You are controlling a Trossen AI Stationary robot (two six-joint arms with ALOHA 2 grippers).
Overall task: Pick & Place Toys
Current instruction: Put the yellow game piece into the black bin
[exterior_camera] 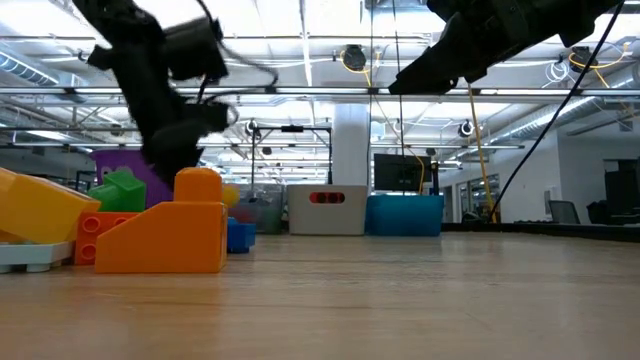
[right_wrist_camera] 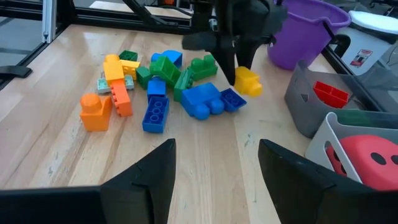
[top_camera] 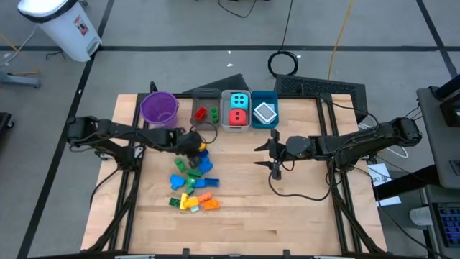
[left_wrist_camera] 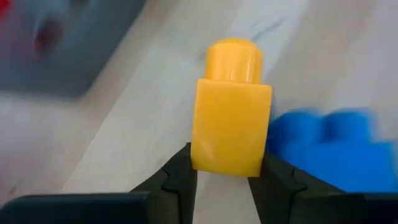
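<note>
From above, the left gripper (top_camera: 192, 144) sits over the top of the toy pile (top_camera: 192, 181), toward the far edge of the table (top_camera: 302, 208), near the purple bucket (top_camera: 159, 108). The right gripper (top_camera: 273, 154) hangs mid-table, its fingers spread and empty.

At table height, an orange brick (exterior_camera: 165, 235) fills the foreground.

The left wrist camera shows two fingers (left_wrist_camera: 177, 177) pinching a yellow brick (left_wrist_camera: 231, 118), a blue brick (left_wrist_camera: 329, 146) beside it.

The right wrist camera sees that yellow brick (right_wrist_camera: 248, 81) at the pile's edge, near a grey bin (right_wrist_camera: 323, 102).
</note>
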